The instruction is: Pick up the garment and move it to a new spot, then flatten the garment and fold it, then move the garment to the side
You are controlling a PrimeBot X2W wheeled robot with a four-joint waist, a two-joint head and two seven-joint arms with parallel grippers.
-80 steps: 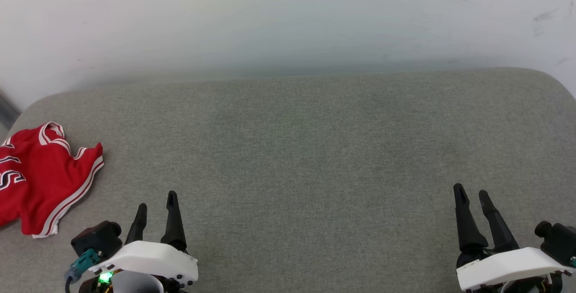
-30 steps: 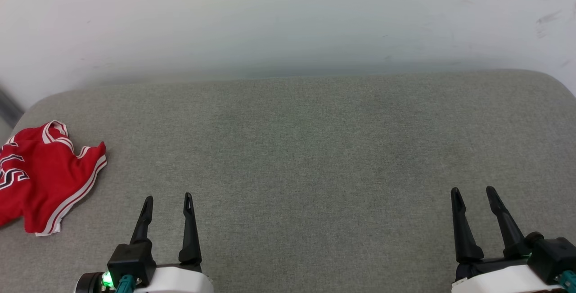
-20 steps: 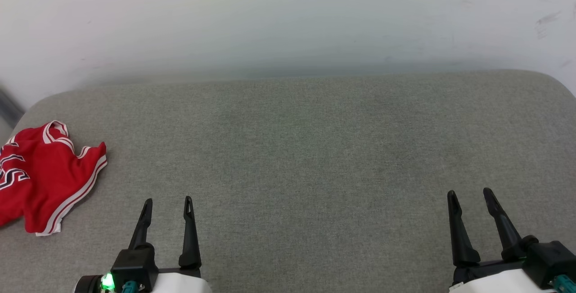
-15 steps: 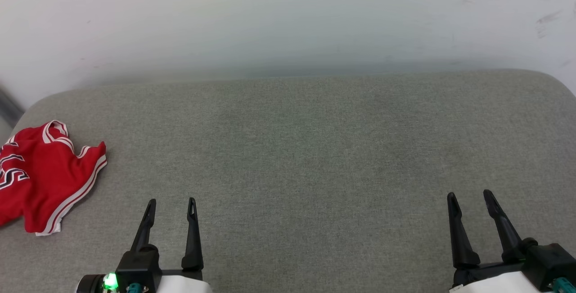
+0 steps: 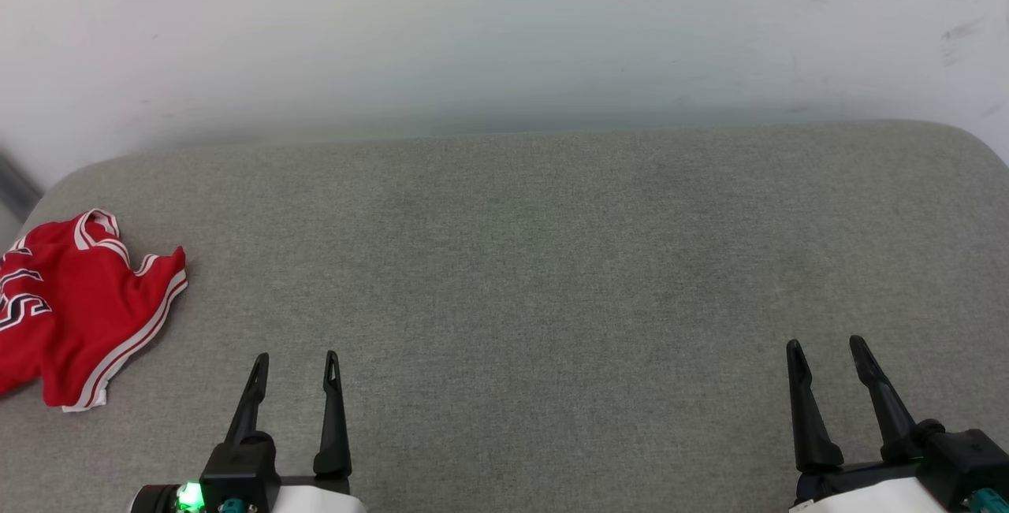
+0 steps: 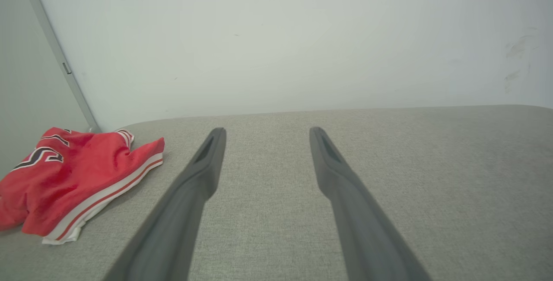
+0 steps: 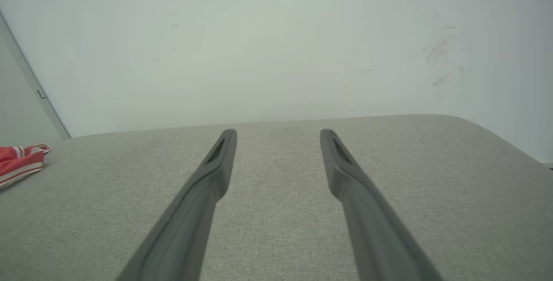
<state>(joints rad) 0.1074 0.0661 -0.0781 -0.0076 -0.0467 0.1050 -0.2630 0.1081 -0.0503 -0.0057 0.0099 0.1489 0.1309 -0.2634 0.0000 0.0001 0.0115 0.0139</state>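
Red garment [image 5: 75, 308] lying crumpled at the far left edge of the grey cushion [image 5: 552, 261], black lettering partly showing, left gripper [image 5: 295, 355] pointing forward near it, its 2 fingers spreading wide and gripping nothing, right gripper [image 5: 824, 341] standing equally wide, well apart from the garment, holding nothing

We log our left end effector [image 5: 296, 355] at the near edge of the grey padded surface [image 5: 552, 261], toward its left corner. Its fingers are spread, point at the far edge and hold nothing. Our right end effector [image 5: 824, 340] is by the near right corner, also spread and empty, its fingers leaning slightly left.
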